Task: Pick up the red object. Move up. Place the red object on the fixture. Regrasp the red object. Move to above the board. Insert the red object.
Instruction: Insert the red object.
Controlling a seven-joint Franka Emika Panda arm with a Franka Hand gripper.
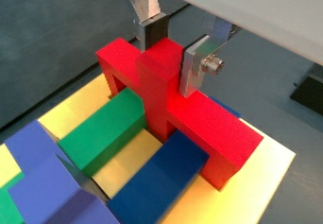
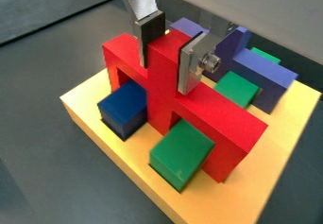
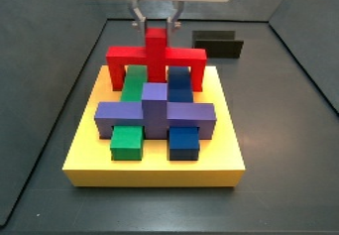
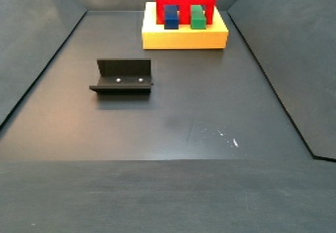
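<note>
The red object (image 1: 177,110) stands upright on the far end of the yellow board (image 1: 271,171), its bar spanning blue and green blocks and its stub pointing up. It shows in both wrist views (image 2: 171,100) and both side views (image 3: 157,57) (image 4: 186,1). My gripper (image 1: 173,65) (image 2: 169,69) comes down from above, and its fingers press on two sides of the stub. In a side view it is above the board's far end (image 3: 157,26). The dark fixture (image 4: 122,77) stands alone on the floor, away from the board (image 4: 184,40).
The board (image 3: 153,170) also bears a purple cross block (image 3: 155,110), a green block (image 3: 126,140) and a blue block (image 3: 184,142). The fixture (image 3: 219,44) lies behind the board's far right corner. Dark walls ring the grey floor (image 4: 171,129).
</note>
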